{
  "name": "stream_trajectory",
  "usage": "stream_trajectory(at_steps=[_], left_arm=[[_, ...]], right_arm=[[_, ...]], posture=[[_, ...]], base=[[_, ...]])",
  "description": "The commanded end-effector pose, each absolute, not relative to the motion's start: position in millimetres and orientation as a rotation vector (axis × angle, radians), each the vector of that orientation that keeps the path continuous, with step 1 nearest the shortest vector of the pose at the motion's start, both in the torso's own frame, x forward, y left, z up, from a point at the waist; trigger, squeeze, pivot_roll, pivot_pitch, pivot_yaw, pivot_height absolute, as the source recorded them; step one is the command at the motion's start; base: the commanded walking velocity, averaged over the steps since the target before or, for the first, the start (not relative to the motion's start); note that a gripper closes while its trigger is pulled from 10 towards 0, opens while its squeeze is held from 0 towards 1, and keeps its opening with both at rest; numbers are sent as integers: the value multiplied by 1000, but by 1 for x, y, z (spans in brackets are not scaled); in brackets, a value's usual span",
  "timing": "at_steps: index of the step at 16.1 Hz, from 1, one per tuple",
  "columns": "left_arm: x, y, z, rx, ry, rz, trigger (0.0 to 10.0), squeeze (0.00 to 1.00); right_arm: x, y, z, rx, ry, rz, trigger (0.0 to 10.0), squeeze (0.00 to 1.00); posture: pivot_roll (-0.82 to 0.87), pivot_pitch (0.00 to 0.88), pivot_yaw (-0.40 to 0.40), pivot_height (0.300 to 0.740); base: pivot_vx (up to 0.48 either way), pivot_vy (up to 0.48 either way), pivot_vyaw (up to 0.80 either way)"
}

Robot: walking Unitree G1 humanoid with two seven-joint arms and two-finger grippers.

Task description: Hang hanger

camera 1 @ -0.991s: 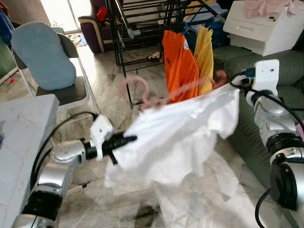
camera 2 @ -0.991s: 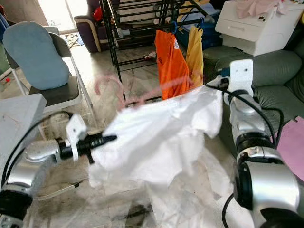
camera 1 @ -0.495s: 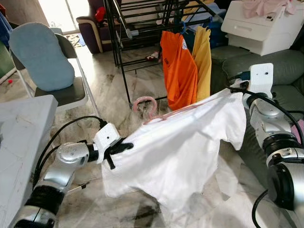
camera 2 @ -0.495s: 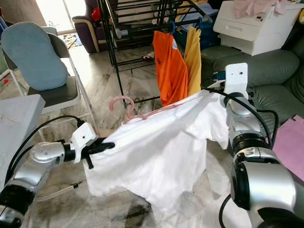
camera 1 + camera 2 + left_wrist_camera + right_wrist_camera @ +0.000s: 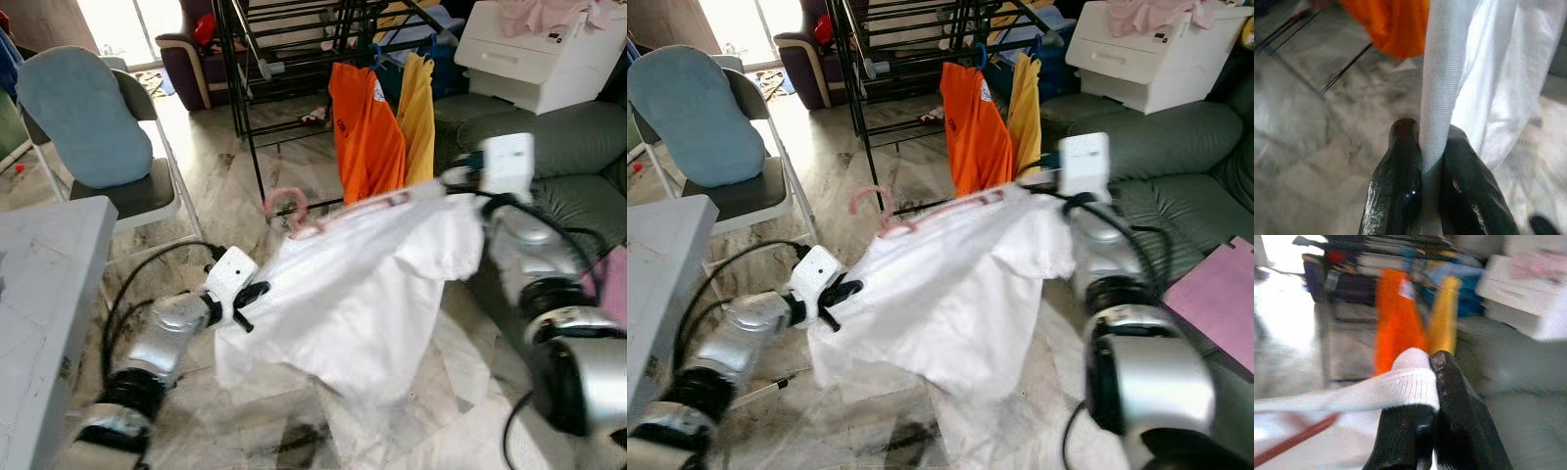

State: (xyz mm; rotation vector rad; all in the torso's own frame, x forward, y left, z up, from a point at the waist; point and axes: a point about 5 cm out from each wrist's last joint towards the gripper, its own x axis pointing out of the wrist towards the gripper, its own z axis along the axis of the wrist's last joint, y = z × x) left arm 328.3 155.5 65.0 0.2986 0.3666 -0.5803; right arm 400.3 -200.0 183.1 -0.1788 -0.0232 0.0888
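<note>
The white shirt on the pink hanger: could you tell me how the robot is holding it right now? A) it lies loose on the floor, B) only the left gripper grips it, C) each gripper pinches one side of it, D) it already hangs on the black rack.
C: the left gripper is shut on the fabric of the white shirt at one side, and the right gripper pinches its other edge, holding it spread with the pink hanger short of the black rack.

Pink hanger [image 5: 299, 211] tilted inside white shirt [image 5: 362, 284]; hook free, near black drying rack [image 5: 294, 39].
</note>
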Motion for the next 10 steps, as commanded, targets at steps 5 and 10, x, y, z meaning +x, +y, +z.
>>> stream_trajectory(at_steps=[5, 10], left_arm=[[345, 139, 76, 93, 296, -346, 0, 0], [354, 143, 81, 3, 297, -194, 0, 0]], right_arm=[[397, -142, 184, -198, -119, 341, 0, 0], [372, -110, 150, -261, -34, 724, 0, 0]], posture=[[-94, 0, 22, 740], [-102, 0, 21, 740]], base=[[0, 0, 0], [0, 0, 0]])
